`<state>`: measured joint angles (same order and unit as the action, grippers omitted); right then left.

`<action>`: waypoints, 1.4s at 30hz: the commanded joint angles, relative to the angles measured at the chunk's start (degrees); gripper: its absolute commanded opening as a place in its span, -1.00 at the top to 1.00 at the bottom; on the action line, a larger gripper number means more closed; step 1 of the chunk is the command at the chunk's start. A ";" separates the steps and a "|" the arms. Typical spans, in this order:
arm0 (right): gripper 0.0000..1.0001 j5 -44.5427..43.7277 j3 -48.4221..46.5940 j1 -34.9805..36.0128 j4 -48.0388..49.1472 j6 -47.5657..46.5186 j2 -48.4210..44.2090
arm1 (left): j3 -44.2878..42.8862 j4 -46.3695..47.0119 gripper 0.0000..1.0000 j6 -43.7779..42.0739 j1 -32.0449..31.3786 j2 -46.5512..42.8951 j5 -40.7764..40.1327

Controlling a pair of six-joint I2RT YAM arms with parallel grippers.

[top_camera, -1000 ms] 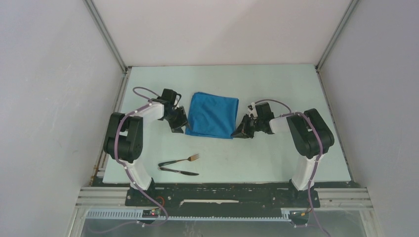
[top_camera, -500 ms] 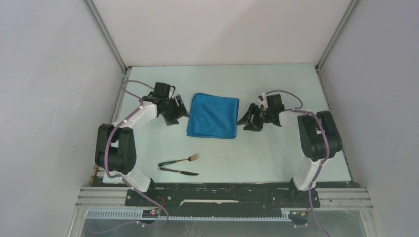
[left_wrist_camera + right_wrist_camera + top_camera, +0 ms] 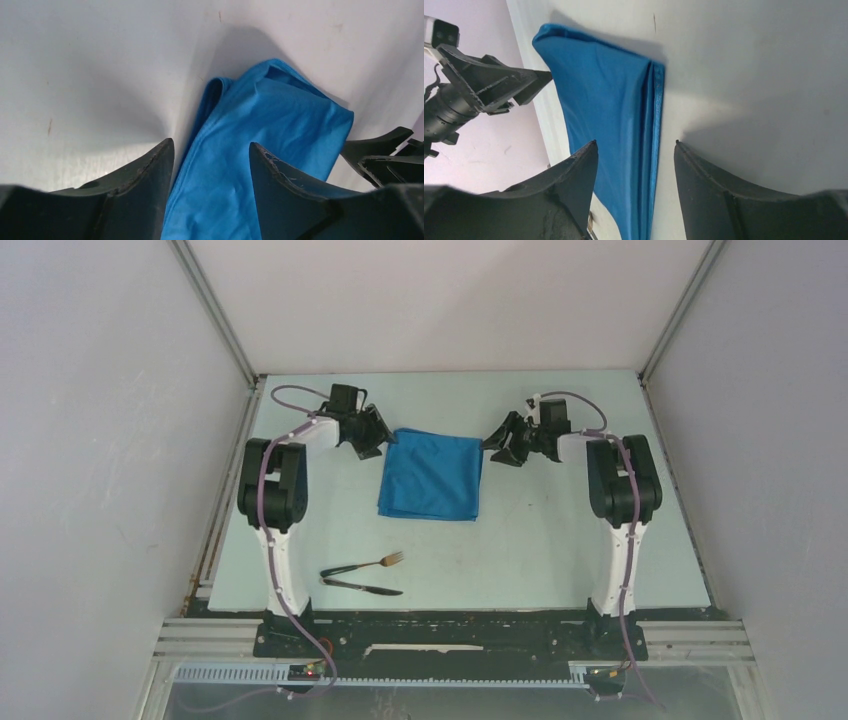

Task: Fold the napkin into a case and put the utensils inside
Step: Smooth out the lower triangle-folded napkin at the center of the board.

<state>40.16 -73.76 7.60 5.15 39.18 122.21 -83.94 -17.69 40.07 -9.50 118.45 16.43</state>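
The blue napkin (image 3: 432, 476) lies folded into a flat rectangle in the middle of the table. My left gripper (image 3: 378, 437) is at its far left corner, open, its jaws apart over the cloth edge (image 3: 270, 130) without pinching it. My right gripper (image 3: 492, 443) is at the far right corner, also open, and the layered edge of the napkin (image 3: 609, 115) runs between its fingers. The fork (image 3: 375, 563) and the dark knife (image 3: 362, 587) lie side by side near the front left, away from both grippers.
White walls enclose the table on three sides; the far wall is close behind both grippers. In the left wrist view the right gripper (image 3: 385, 150) shows beyond the cloth. The left gripper (image 3: 499, 82) shows in the right wrist view.
Both arms have moved from the napkin's near corners back to its far corners. The right gripper has gone from shut to open. The napkin, fork and knife have not shifted.
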 commanded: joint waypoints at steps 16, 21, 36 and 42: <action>0.07 -8.48 -15.39 3.13 -12.83 -1.94 8.50 | -10.39 -0.60 0.21 -0.52 0.18 8.99 -0.25; 0.60 -9.44 -16.48 3.04 -13.55 -1.62 9.49 | -13.54 -2.96 0.28 -0.36 0.27 11.50 -0.39; 0.07 -9.10 -21.49 2.52 -21.86 -8.25 7.02 | -13.65 -11.55 0.06 -1.38 0.17 4.16 -0.90; -0.33 -8.73 -6.59 4.29 -24.01 -11.60 -6.54 | -0.47 -12.07 -0.47 -0.03 0.18 -9.20 -1.87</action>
<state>30.76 -90.32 10.66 -15.86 31.35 126.30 -91.09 -28.53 39.55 -9.50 120.57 15.42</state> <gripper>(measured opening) 0.635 0.712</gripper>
